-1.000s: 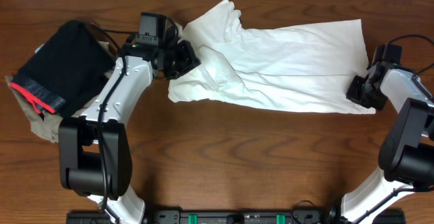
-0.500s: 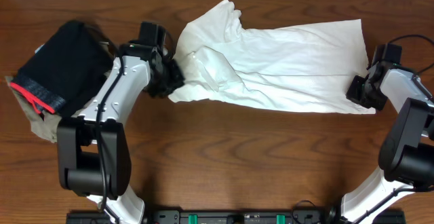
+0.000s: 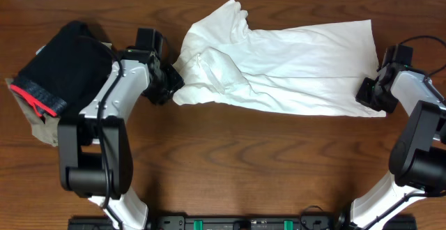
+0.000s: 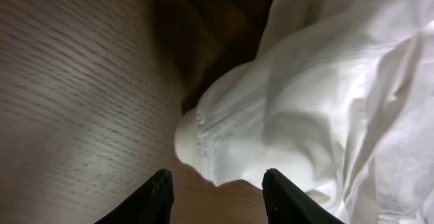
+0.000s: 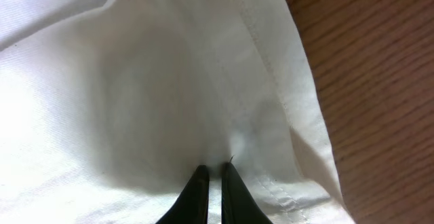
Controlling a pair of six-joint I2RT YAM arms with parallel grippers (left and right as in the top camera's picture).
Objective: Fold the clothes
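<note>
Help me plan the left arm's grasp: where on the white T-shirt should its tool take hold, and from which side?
Grip the bunched stitched hem at the T-shirt's left end, coming in low from the left. That fold bulges toward the left tool, whose fingers stand open either side of it, so they can likely straddle it.

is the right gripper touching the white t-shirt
Touching. The right wrist view shows the right gripper closed on the white T-shirt, with the fabric puckered at its fingertips.
</note>
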